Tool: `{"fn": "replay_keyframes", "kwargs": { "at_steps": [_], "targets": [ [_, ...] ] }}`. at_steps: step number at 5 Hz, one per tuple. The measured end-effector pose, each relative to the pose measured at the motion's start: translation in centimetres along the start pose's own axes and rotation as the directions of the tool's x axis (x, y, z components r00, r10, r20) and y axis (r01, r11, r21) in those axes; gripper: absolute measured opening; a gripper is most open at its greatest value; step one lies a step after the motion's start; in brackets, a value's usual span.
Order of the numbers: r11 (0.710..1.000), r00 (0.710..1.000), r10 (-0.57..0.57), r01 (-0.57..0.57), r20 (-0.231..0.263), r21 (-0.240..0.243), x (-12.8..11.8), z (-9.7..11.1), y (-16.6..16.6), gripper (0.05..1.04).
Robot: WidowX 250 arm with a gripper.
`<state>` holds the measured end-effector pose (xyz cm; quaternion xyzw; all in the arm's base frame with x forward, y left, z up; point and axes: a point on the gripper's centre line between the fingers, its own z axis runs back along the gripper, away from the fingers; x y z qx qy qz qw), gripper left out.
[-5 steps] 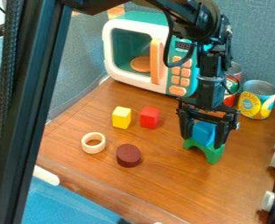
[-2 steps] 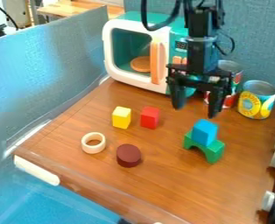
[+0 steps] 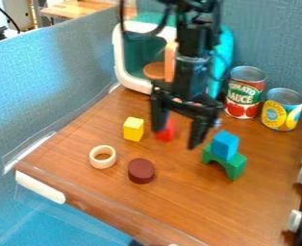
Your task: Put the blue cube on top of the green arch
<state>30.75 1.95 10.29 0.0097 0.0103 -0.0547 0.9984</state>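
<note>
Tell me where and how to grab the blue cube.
Best taken by two opposite upright side faces, from straight above. The blue cube sits flat on the green arch, its top uncovered and its flat sides standing free above the arch. Keeping the fingertips above the arch should avoid nudging it.

blue-grey fabric partitions (image 3: 49,72) | pale wood table beyond (image 3: 83,9) | bluish sheen on left panel
</note>
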Motion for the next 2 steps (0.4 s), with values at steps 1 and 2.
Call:
{"fn": "replay_keyframes", "kwargs": {
  "at_steps": [1,2],
  "targets": [
    [0.999,0.999,0.031,-0.031,-0.011,-0.037,-1.67,-1.24,1.46,1.001],
    [0.995,0.997,0.076,-0.075,0.003,-0.073,-1.90,-1.95,1.56,1.001]
  ]
}}
